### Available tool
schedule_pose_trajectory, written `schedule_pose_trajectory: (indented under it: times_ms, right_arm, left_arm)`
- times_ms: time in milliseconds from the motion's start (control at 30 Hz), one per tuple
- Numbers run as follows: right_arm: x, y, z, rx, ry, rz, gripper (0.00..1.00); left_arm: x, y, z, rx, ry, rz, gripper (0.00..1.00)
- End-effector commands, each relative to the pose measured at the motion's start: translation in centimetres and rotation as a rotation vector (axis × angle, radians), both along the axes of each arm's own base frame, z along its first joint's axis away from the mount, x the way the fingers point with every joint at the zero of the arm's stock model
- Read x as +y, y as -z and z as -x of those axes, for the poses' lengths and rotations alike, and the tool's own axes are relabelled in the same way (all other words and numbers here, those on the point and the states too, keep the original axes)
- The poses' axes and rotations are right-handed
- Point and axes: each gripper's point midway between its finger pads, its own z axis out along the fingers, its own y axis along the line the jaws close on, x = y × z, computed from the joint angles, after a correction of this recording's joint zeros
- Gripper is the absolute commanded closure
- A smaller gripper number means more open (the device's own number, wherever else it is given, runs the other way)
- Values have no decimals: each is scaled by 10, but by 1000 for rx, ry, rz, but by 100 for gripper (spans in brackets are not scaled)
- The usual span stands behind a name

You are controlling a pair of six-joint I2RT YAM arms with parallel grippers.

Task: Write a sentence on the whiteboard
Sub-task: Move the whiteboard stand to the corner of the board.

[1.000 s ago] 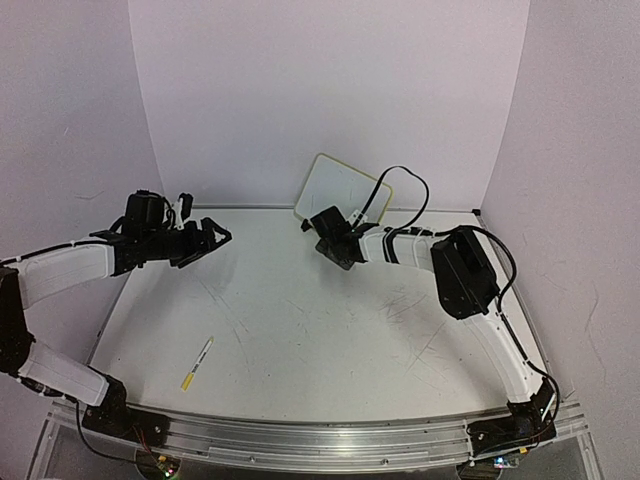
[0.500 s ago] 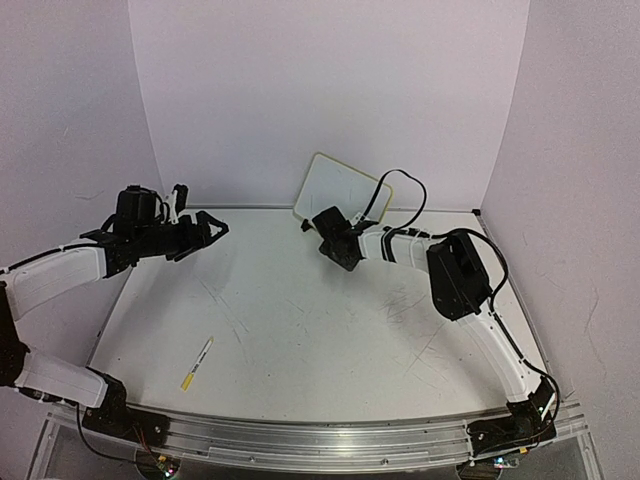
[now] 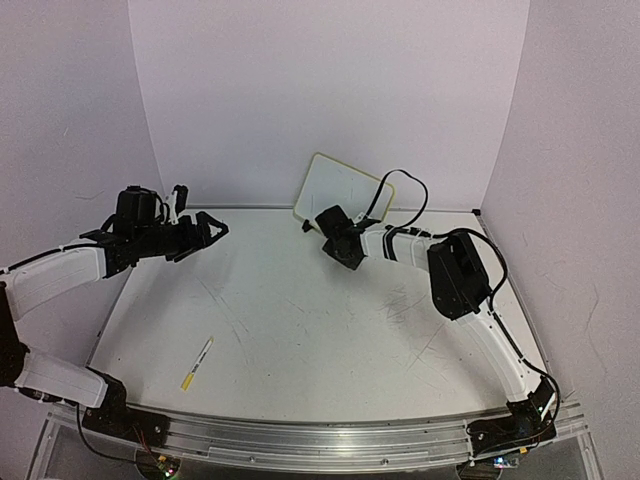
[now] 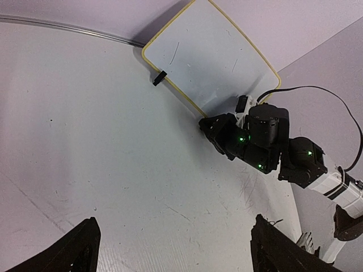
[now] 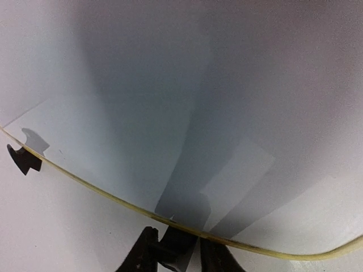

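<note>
Whiteboard (image 3: 343,183) stands at the far edge of the surface (image 3: 320,330), a little right of the middle. It is tipped back against the rear wall (image 3: 330,80) and skewed, so its top edge slopes down to the right. Its face is blank apart from a few faint smudges, and a pale yellow rim runs all round it. One black clip foot (image 4: 159,77) sits on the lower rim toward the left end. Right hand (image 5: 177,245) is in at the same lower rim further to the right, its arm (image 3: 470,300) reaching from the near right corner across to the far edge, with a black cable (image 3: 408,190) looping up beside the board. In its own wrist view the two fingers (image 5: 143,252) stand close together on either side of a dark piece at the yellow rim, apparently the second clip foot. Whether they pinch it or only flank it I cannot tell. Left hand (image 3: 207,232) hangs above the far left part of the surface, well apart from the board, released, with its fingers spread wide and nothing between them. It faces toward the board and the right hand. A thin white marker (image 3: 197,363) with a yellow end lies flat toward the near left corner, untouched and well apart from both hands. Fine dark scratches scuff the surface.
</note>
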Motion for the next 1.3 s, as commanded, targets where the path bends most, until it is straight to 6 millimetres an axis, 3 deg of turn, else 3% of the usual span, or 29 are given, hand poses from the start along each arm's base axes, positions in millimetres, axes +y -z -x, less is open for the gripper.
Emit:
schedule_pose_trajectory:
  times_ms: [0,200,367,533,700,833,967,1100,1267]
  right_arm:
    - [-12,-21,-4,-25,-26,59,83]
    - [-13,-29,14,6,-141,93,98]
    - [-27,-33,41,25,-226,162,99]
    - [-39,-15,81,105,-394,246,99]
    - [-43,-11,133,92,-668,289,97]
    - [-54,-21,164,42,-791,329,96]
    - [-73,-15,187,55,-837,370,96]
    - [-78,-18,193,28,-844,370,95]
    - [-71,-24,194,-7,-841,314,91]
  left_arm:
    - [-3,-7,0,-18,18,-2,7]
    - [-3,-1,-4,-1,6,-5,7]
    - [-6,5,-8,31,4,2,7]
    - [-8,8,-13,47,2,17,7]
    - [-15,17,-15,69,14,33,7]
    - [-36,39,-9,124,70,65,6]
    - [-82,48,10,117,178,96,8]
    - [-112,48,29,23,245,108,8]
    - [-124,59,27,-45,297,154,10]
